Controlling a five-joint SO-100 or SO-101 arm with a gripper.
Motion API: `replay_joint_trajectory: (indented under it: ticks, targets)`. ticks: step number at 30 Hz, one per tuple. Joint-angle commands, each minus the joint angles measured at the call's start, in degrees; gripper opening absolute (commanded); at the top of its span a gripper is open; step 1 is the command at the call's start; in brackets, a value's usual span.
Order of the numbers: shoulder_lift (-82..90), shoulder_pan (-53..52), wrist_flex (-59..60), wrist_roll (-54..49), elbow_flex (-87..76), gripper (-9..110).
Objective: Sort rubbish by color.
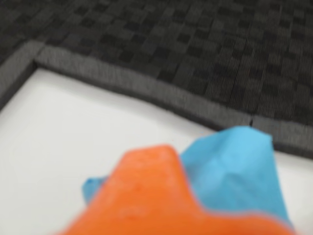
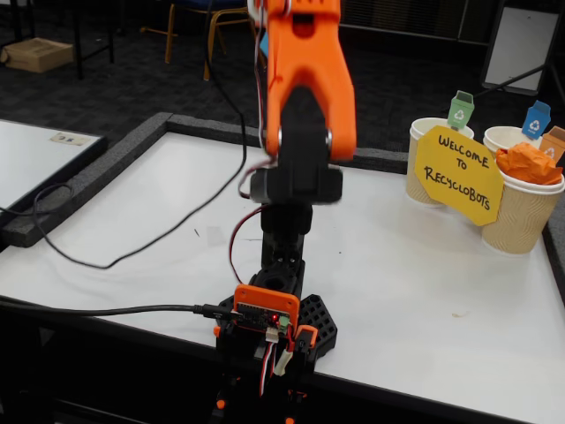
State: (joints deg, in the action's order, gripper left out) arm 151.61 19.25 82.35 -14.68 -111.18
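In the wrist view my gripper (image 1: 188, 183) is shut on the light blue paper wad (image 1: 234, 164) and holds it above the white table (image 1: 73, 132), near its grey back edge. One orange finger (image 1: 146, 196) fills the bottom of that view. In the fixed view the orange arm (image 2: 305, 79) is raised, and the gripper is hidden behind it at the top edge; only a sliver of blue (image 2: 263, 42) shows there. The orange wad (image 2: 527, 162) lies in the front right paper cup (image 2: 521, 216). The green wad is out of view.
Three tan cups stand at the table's right end behind the yellow sign (image 2: 461, 172) (image 2: 428, 168): one with a green tag, one with a blue tag (image 2: 505, 137), one with an orange tag. The arm's base (image 2: 269, 322) is clamped at the front edge. Black cables (image 2: 115, 256) cross the table's left part.
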Motion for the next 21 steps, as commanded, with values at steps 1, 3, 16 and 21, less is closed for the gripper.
replay_joint_trajectory:
  ticks: [1, 3, 16, 21]
  targets:
    - [8.6, -2.3, -1.0, 1.2, -3.0, 0]
    - [10.6, -4.4, -1.1, 1.2, -5.5, 0]
    - [19.3, -22.3, -5.8, 0.5, -20.1, 0]
    - [24.3, -27.2, -6.9, 0.4, -24.2, 0]
